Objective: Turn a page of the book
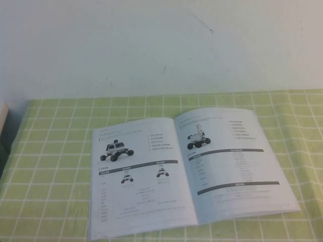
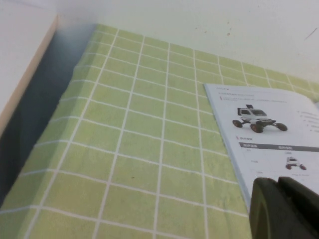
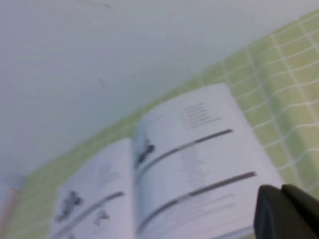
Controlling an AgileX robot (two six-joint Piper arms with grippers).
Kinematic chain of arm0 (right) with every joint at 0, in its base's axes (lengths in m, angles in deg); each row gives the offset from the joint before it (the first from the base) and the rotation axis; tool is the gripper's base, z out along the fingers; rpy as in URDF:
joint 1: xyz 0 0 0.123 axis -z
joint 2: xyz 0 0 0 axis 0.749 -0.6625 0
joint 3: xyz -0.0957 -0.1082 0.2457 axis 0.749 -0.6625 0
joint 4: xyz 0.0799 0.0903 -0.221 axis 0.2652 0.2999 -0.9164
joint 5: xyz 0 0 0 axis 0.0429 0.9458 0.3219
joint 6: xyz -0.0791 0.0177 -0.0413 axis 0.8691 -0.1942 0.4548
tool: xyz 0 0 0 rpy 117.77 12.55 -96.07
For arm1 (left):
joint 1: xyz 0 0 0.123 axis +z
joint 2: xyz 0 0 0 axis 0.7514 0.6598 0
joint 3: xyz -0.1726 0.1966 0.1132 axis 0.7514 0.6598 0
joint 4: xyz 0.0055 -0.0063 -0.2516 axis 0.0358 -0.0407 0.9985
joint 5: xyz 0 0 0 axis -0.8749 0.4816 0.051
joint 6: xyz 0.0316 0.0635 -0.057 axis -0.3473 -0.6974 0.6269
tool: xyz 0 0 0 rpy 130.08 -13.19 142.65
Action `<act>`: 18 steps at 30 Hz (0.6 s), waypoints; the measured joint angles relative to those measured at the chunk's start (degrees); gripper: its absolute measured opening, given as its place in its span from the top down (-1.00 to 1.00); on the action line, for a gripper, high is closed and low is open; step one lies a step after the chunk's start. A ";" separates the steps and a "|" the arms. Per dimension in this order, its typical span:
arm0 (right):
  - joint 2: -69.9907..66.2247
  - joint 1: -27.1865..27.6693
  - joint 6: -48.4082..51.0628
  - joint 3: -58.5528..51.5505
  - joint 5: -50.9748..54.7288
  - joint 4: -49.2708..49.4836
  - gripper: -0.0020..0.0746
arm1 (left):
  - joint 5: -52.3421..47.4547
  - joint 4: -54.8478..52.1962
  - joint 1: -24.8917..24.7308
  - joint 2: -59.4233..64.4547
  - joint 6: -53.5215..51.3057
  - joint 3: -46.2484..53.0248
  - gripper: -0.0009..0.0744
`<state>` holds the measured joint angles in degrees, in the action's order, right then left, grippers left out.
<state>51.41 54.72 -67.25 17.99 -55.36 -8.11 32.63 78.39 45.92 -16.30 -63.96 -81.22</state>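
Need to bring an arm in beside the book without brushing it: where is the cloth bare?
Bare checked cloth lies left of the book, between it and the table's left edge, and behind it up to the wall. Right of the page the strip is narrower. Left gripper sits by the book's left side, right gripper by its right side.

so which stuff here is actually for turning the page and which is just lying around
For the job:
- book, open flat
- page, its right-hand sheet
- left gripper, beside the book
- right gripper, beside the page

Just there:
- green checked tablecloth
- white wall
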 joint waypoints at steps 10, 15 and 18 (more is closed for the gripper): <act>0.00 0.00 5.92 0.00 -2.08 19.44 0.96 | 4.00 34.57 0.00 0.00 1.24 0.00 0.99; 0.00 0.00 13.62 0.00 -2.81 19.88 0.96 | 6.42 41.37 0.00 0.00 -0.94 0.00 0.99; 0.00 0.00 14.74 0.00 -2.95 20.03 0.96 | 6.94 41.26 0.00 0.00 -4.21 0.00 0.99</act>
<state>51.41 54.72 -52.51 17.99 -58.32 11.92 39.56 119.66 45.92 -16.30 -68.17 -81.22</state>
